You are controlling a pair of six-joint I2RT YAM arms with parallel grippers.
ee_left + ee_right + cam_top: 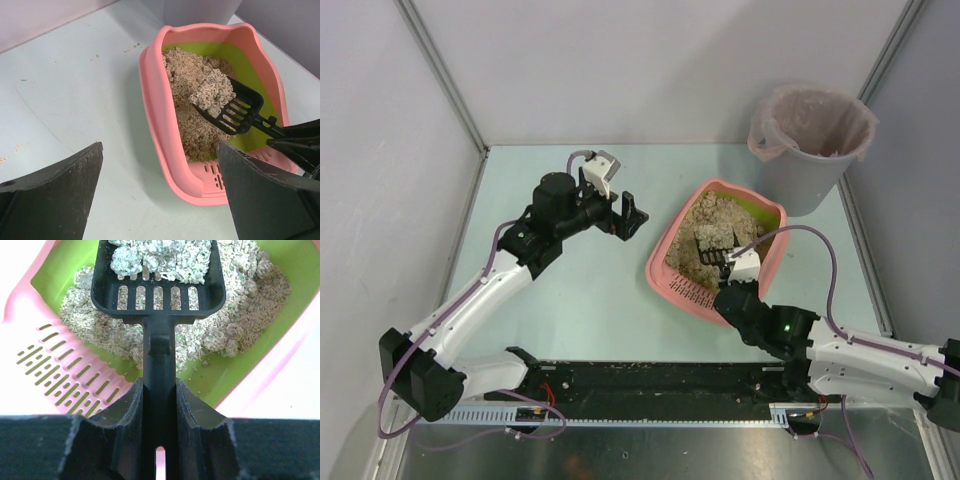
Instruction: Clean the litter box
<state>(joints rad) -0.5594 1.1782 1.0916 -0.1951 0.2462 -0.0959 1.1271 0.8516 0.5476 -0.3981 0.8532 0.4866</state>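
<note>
The pink litter box with a green lining and beige litter sits right of the table's middle; it also shows in the left wrist view and the right wrist view. My right gripper is shut on the handle of a black slotted scoop, which holds a clump of litter just above the litter bed. The scoop also shows in the left wrist view. My left gripper is open and empty, hovering left of the box's left wall, apart from it.
A grey round bucket lined with a pinkish bag stands at the back right, just behind the box. Grey walls close the table on three sides. A few litter crumbs lie on the table left of the box.
</note>
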